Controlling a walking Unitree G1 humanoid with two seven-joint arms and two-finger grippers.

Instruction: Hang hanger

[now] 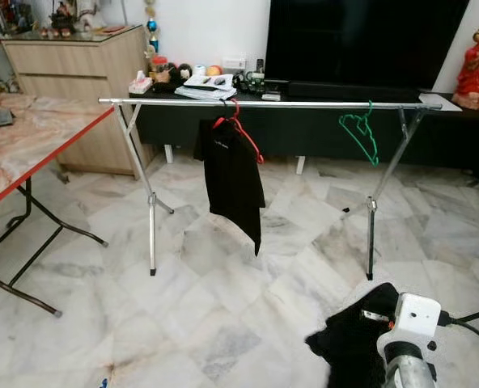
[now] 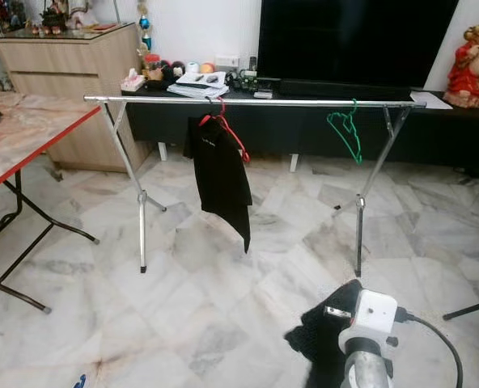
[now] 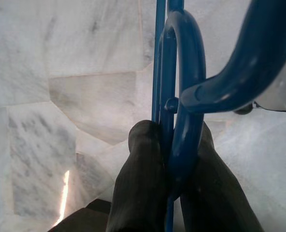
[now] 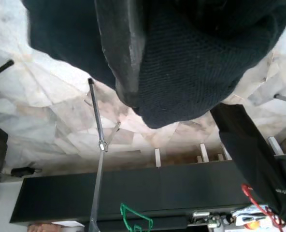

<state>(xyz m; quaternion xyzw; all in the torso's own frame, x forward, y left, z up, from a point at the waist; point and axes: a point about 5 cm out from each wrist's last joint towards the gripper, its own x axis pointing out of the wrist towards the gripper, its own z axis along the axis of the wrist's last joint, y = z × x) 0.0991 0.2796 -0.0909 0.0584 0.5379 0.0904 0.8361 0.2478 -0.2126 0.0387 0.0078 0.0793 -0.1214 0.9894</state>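
Long silver metal clothes rail (image 1: 304, 103): black shirt on red hanger (image 1: 238, 129) left of centre, bare green hanger (image 1: 359, 129) right. Left hand (image 3: 174, 145) closed on glossy blue plastic hanger (image 3: 181, 96). Right hand (image 4: 133, 82) clamps black knit cloth (image 4: 191, 58).

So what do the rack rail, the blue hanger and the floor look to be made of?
Rack rail: likely metal, a silvery tube with a bright sheen. Blue hanger, clamped between the left gripper's fingers: probably plastic, smooth and glossy with soft highlights. Floor: looks like polished marble tile, grey veining and reflections.
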